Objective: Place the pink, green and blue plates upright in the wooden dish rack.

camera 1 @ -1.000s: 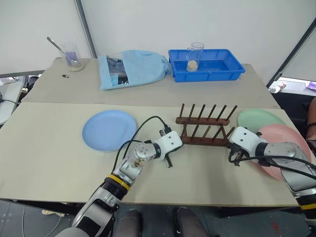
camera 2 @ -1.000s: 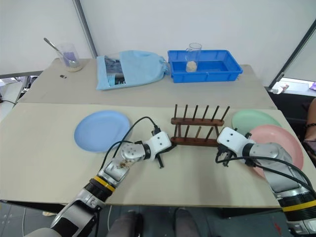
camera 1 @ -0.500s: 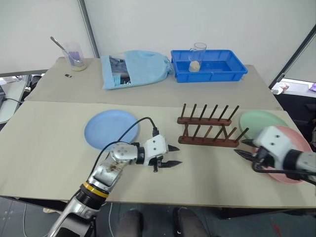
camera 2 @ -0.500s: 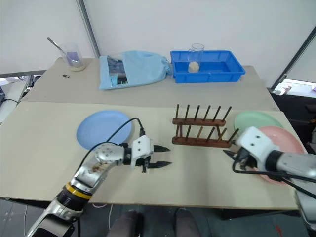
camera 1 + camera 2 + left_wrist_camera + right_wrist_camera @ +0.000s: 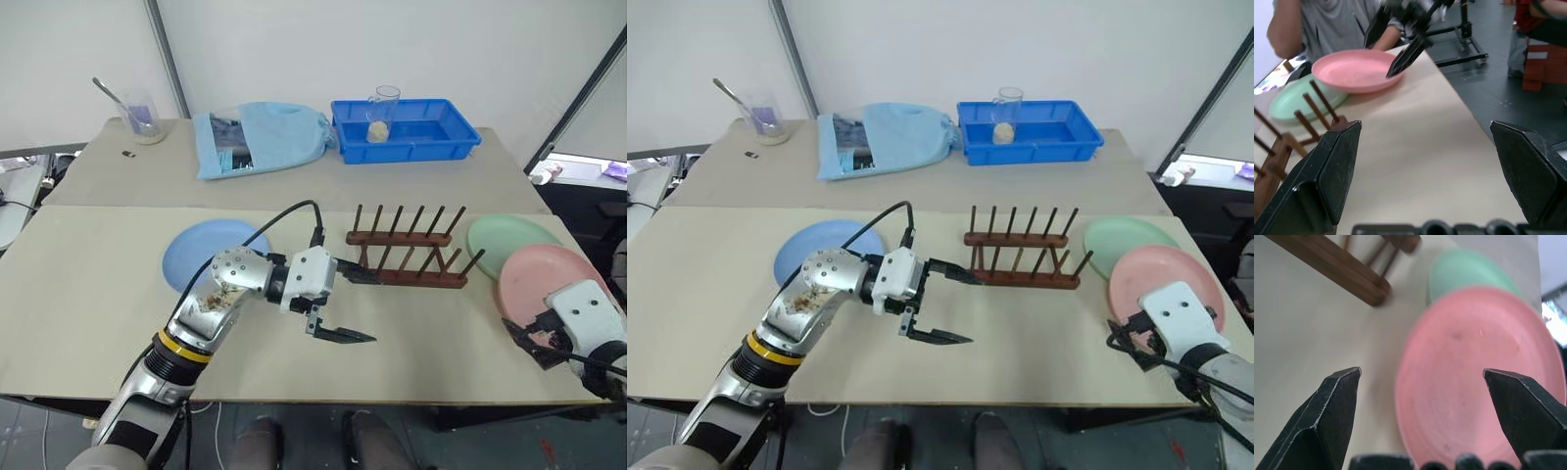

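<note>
Just ahead of right tool (image 5: 1129, 338), spread wide and empty: pink plate (image 5: 1166, 284) flat on surface (image 5: 1019, 323), overlapping green plate (image 5: 1127, 240). Behind released left tool (image 5: 945, 305): blue plate (image 5: 798, 264). Wooden dish rack (image 5: 1019, 259) between, unfilled.
</note>
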Tool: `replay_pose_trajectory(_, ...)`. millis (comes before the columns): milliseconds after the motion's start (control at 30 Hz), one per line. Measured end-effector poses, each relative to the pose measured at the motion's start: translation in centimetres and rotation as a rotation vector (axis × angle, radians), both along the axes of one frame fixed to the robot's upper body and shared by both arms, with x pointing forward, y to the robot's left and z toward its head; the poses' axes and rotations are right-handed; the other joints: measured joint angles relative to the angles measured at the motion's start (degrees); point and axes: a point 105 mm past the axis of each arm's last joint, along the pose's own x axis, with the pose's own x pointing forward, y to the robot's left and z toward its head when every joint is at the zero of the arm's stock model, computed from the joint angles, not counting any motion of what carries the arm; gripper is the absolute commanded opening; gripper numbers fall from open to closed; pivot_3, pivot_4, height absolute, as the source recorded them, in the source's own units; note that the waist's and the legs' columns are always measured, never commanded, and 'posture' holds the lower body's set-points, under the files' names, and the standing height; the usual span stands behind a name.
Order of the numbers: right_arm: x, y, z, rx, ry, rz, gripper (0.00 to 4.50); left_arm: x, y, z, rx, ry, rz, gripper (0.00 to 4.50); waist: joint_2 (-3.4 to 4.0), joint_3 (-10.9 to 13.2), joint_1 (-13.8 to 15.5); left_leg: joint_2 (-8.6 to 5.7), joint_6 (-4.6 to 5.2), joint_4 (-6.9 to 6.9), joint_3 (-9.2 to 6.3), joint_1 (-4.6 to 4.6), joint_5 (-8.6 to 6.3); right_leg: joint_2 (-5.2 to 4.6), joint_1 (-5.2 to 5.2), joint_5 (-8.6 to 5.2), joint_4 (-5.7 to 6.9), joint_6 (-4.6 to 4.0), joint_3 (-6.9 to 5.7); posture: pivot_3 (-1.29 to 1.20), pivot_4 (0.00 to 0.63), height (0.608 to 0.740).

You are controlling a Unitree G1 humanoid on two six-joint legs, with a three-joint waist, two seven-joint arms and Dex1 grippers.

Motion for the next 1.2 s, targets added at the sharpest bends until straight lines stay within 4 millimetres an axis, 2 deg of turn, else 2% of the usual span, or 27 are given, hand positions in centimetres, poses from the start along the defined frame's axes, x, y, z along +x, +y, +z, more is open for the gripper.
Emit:
replay_pose_trajectory(100, 1.1, -0.3, -0.8, 0.033, 0.015, -0.022, 4.45, 0.0, -0.2, -0.2, -0.007, 0.003, -0.006, 4.50, 0.02, 0.00, 0.02, 0.00, 0.01, -0.09, -0.04, -0.04, 0.00, 0.07, -0.04, -0.01, 0.00, -0.02, 0.00, 0.00, 0.150, 0.740)
replay_pose_trajectory(200, 1.7, 0.2, -1.1, 0.072, 0.018, -0.021, 4.45, 0.1, -0.2, -0.2, -0.010, 0.004, -0.002, 4.50, 0.02, 0.00, 0.19, 0.01, 0.06, -0.13, -0.14, -0.13, -0.02, 0.13, -0.06, -0.08, -0.01, -0.05, -0.01, 0.00, 0.150, 0.740)
replay_pose_trajectory(500, 2.0, 0.7, -1.4, 0.086, 0.009, -0.038, 4.45, 0.2, -0.1, -0.4, -0.023, -0.009, 0.016, 4.50, 0.03, -0.01, 0.23, -0.03, 0.10, -0.06, -0.14, -0.17, -0.05, 0.08, -0.04, -0.10, -0.02, 0.02, 0.00, 0.00, 0.150, 0.740)
replay_pose_trajectory(633, 2.2, 0.1, -2.0, 0.072, 0.025, -0.081, 3.30, 0.2, -0.2, -0.4, -0.019, -0.023, 0.019, 4.50, 0.03, -0.01, 0.21, -0.02, 0.10, -0.05, -0.13, -0.13, -0.05, 0.08, -0.04, -0.10, 0.00, 0.01, 0.00, 0.00, 0.150, 0.740)
replay_pose_trajectory(767, 2.2, -0.3, -3.2, 0.080, 0.067, -0.112, 1.90, 0.0, -0.5, -0.6, -0.018, -0.025, 0.012, 4.50, 0.03, -0.01, 0.13, -0.02, 0.10, -0.07, -0.13, -0.13, -0.05, 0.09, -0.04, -0.09, 0.00, 0.00, 0.00, 0.00, 0.150, 0.740)
replay_pose_trajectory(933, 2.8, -0.2, -2.4, 0.077, 0.039, -0.119, 0.21, 0.1, -0.6, -0.5, -0.022, -0.026, 0.015, 4.50, 0.03, -0.01, 0.14, -0.02, 0.10, -0.07, -0.13, -0.14, -0.05, 0.10, -0.04, -0.09, -0.01, 0.01, 0.00, 0.00, 0.150, 0.740)
replay_pose_trajectory(967, 2.8, -0.4, -2.1, 0.071, 0.028, -0.129, 0.05, 0.1, -0.6, -0.5, -0.022, -0.026, 0.016, 4.50, 0.03, -0.01, 0.18, -0.02, 0.10, -0.06, -0.13, -0.14, -0.05, 0.09, -0.02, -0.09, -0.01, 0.01, 0.00, 0.00, 0.150, 0.740)
replay_pose_trajectory(1133, 1.7, -0.3, -1.0, 0.071, 0.018, -0.134, 0.05, 0.1, -0.3, -0.8, -0.018, -0.016, 0.027, 4.50, 0.03, -0.01, 0.18, -0.01, 0.10, -0.07, -0.14, -0.14, -0.05, 0.10, -0.04, -0.10, -0.01, 0.01, 0.00, 0.00, 0.150, 0.740)
replay_pose_trajectory(1200, 1.2, -0.4, 0.0, 0.053, 0.004, -0.130, 0.05, 0.1, 0.0, -1.0, -0.014, -0.007, 0.035, 4.50, 0.10, 0.00, 0.11, -0.01, 0.10, -0.08, -0.13, -0.14, -0.05, 0.09, -0.06, -0.10, -0.01, 0.01, 0.01, 0.00, 0.150, 0.740)
